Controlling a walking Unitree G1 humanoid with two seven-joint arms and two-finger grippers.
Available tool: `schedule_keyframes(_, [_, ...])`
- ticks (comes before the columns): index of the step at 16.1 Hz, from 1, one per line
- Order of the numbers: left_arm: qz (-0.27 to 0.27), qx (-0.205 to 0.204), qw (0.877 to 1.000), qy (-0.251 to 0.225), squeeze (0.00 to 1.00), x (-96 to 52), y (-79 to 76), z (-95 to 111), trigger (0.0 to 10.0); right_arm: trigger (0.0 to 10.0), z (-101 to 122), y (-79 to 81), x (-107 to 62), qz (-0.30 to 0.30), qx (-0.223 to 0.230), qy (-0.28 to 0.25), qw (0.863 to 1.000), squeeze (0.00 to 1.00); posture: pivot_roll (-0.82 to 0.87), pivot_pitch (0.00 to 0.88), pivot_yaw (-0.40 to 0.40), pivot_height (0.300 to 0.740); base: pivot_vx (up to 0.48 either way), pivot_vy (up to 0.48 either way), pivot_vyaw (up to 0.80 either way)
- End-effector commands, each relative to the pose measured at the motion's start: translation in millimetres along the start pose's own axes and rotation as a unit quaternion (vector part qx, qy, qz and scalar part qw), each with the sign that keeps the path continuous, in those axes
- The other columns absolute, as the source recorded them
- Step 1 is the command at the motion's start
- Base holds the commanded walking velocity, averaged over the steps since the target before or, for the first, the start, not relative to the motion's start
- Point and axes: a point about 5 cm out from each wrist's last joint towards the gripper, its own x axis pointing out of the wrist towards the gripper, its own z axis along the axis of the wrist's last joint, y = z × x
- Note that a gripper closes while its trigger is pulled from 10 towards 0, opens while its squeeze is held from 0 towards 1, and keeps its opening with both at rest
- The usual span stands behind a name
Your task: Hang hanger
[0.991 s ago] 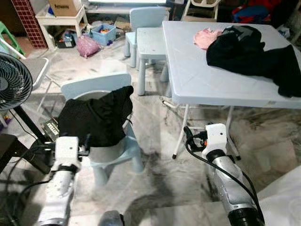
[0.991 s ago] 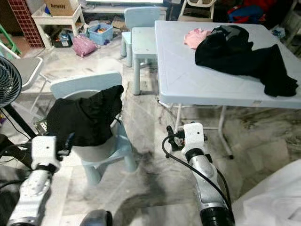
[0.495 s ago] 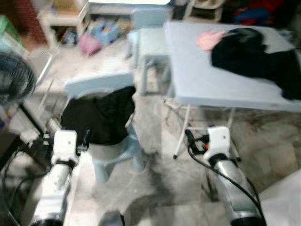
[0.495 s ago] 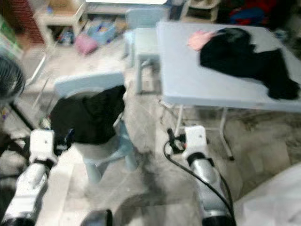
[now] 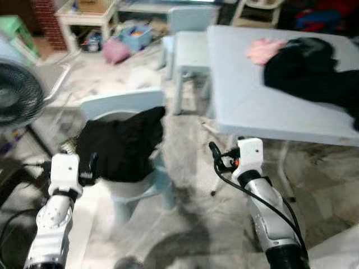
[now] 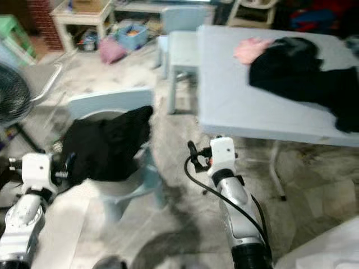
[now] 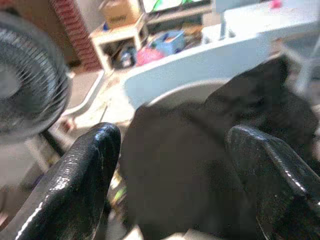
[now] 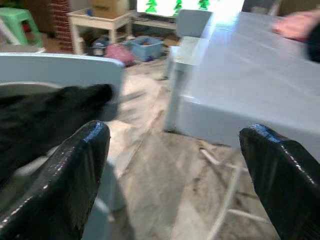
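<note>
Black garment (image 5: 120,145) on chair (image 5: 120,103), left pincer (image 7: 170,165) wide open, empty

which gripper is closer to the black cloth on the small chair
Left. The left gripper points straight at the black cloth draped over the small chair, just short of it. The right gripper is off to its side, nearer the table.

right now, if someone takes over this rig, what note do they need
Left gripper: open, empty, facing the black garment draped over the small blue chair, not touching it.
Right gripper: open, empty, held at about table height between the chair and the table.
On the table: a pile of black clothes and a pink cloth.
I can make out no hanger and nowhere to hang one.
Done: nothing grasped.
Left: the whole job, from finding the hanger to hanging it. Head views are blurred.
</note>
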Motion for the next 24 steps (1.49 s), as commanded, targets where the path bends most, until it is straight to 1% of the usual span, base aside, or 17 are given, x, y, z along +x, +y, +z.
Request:
schedule_keyframes(1, [-0.015,-0.002,1.0,0.0,0.0,0.6,-5.9,1.7,10.0,10.0,-3.6,-6.2,-1.5,-0.014,0.004,0.01,1.0,0.0,0.06,0.036,-0.043,0.74,0.285,0.0,0.0])
schedule_keyframes(4, [-0.023,0.0,1.0,0.004,0.0,2.4,-11.9,2.2,10.0,10.0,-3.5,-5.6,-1.5,-0.014,0.007,0.009,1.0,0.0,0.06,0.044,-0.034,0.74,0.089,0.0,0.0])
schedule_keyframes(6, [-0.029,0.015,0.999,0.017,0.0,2.4,-14.1,-1.0,10.0,10.0,-4.1,-7.3,-2.3,-0.02,0.011,0.01,1.0,0.0,0.06,0.053,-0.029,0.74,0.0,0.0,0.0])
schedule_keyframes(7, [-0.048,0.02,0.998,0.035,0.0,2.0,-17.0,-5.5,10.0,10.0,-4.7,-7.2,-3.6,-0.022,0.012,0.012,1.0,0.0,0.06,0.06,-0.03,0.74,0.0,0.0,0.0])
schedule_keyframes(9, [-0.114,0.04,0.99,0.074,0.0,-0.9,-24.9,-16.0,10.0,10.0,-6.0,-7.1,-6.4,-0.027,0.013,0.024,0.999,0.0,0.05,0.071,-0.033,0.74,0.0,0.0,0.0])
schedule_keyframes(11, [-0.17,0.069,0.98,0.078,0.0,-7.0,-32.2,-18.3,10.0,10.0,-10.3,-9.8,-10.2,-0.029,-0.011,0.051,0.998,0.0,0.04,0.093,-0.029,0.74,0.0,0.0,0.0])
schedule_keyframes(12, [-0.18,0.083,0.976,0.085,0.0,-10.1,-34.7,-20.2,10.0,10.0,-12.3,-12.1,-12.5,-0.032,-0.005,0.058,0.998,0.0,0.04,0.1,-0.027,0.74,0.0,0.0,0.0])
schedule_keyframes(13, [-0.217,0.106,0.965,0.104,0.0,-22.2,-40.4,-25.0,10.0,10.0,-16.7,-16.7,-20.4,-0.037,-0.002,0.077,0.996,0.0,0.03,0.125,-0.021,0.74,0.0,0.0,0.0])
schedule_keyframes(14, [-0.22,0.112,0.963,0.107,0.0,-25.1,-40.3,-26.3,10.0,10.0,-17.5,-17.1,-22.5,-0.038,0.0,0.081,0.996,0.0,0.03,0.134,-0.019,0.74,0.0,0.0,0.0])
schedule_keyframes(15, [-0.224,0.108,0.959,0.133,0.0,-33.1,-37.1,-35.2,10.0,10.0,-24.4,-17.7,-30.3,-0.032,-0.008,0.11,0.993,0.0,0.03,0.149,-0.023,0.74,0.0,0.0,0.0])
schedule_keyframes(16, [-0.215,0.097,0.961,0.145,0.0,-34.9,-32.7,-38.4,10.0,10.0,-27.4,-17.5,-36.7,-0.024,-0.006,0.127,0.992,0.0,0.04,0.155,-0.025,0.74,0.0,0.0,0.0])
schedule_keyframes(17, [-0.209,0.114,0.961,0.138,0.0,-34.0,-28.3,-35.8,10.0,10.0,-28.5,-14.3,-46.5,0.009,-0.001,0.147,0.989,0.0,0.05,0.169,-0.033,0.74,0.0,0.0,0.0])
schedule_keyframes(19, [-0.198,0.124,0.964,0.129,0.0,-36.3,-24.3,-31.5,10.0,10.0,-23.4,-5.6,-70.7,0.095,0.0,0.166,0.982,0.0,0.02,0.203,-0.052,0.74,0.0,0.0,0.0])
schedule_keyframes(20, [-0.195,0.12,0.965,0.129,0.0,-36.5,-24.7,-31.6,10.0,10.0,-21.2,-5.7,-76.3,0.111,-0.002,0.171,0.979,0.0,0.01,0.214,-0.059,0.74,0.0,0.0,0.0])
schedule_keyframes(21, [-0.191,0.12,0.966,0.128,0.0,-34.7,-25.7,-32.1,10.0,10.0,-19.8,-8.4,-79.4,0.117,-0.015,0.176,0.977,0.0,-0.01,0.222,-0.063,0.74,0.0,0.0,0.0])
schedule_keyframes(22, [-0.194,0.117,0.966,0.128,0.0,-33.5,-28.2,-33.0,10.0,10.0,-16.7,-11.4,-82.8,0.116,-0.016,0.185,0.976,0.0,-0.04,0.244,-0.075,0.74,0.0,0.0,0.0])
schedule_keyframes(24, [-0.2,0.112,0.965,0.128,0.0,-29.2,-30.2,-33.1,10.0,10.0,-10.4,-8.7,-86.6,0.131,-0.012,0.193,0.972,0.0,-0.06,0.255,-0.08,0.74,0.0,0.0,0.0])
